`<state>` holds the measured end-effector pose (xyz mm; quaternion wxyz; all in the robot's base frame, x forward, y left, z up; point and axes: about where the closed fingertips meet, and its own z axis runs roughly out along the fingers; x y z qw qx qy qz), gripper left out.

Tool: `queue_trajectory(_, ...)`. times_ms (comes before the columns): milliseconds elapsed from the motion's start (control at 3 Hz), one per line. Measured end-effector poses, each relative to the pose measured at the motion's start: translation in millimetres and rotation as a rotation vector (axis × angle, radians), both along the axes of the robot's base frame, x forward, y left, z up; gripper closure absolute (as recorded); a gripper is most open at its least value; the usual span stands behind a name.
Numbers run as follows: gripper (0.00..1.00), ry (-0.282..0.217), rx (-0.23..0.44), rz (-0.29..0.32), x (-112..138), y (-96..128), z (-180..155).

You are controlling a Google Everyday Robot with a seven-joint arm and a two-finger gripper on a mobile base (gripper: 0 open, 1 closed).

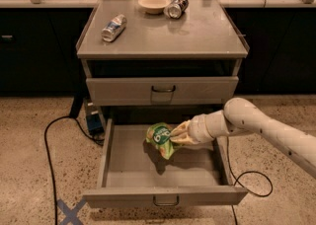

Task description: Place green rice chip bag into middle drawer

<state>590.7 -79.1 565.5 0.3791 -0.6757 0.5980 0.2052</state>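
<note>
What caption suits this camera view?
The gripper holds the green rice chip bag over the open middle drawer.
</note>
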Motion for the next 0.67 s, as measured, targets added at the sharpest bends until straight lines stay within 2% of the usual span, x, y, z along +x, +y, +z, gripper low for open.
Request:
queue_trajectory(333,1.00,-0.028,-0.002,-0.029,30,17,-14)
queue_trajectory(667,1.00,0.000,0.030,-0.056,31,19,-40)
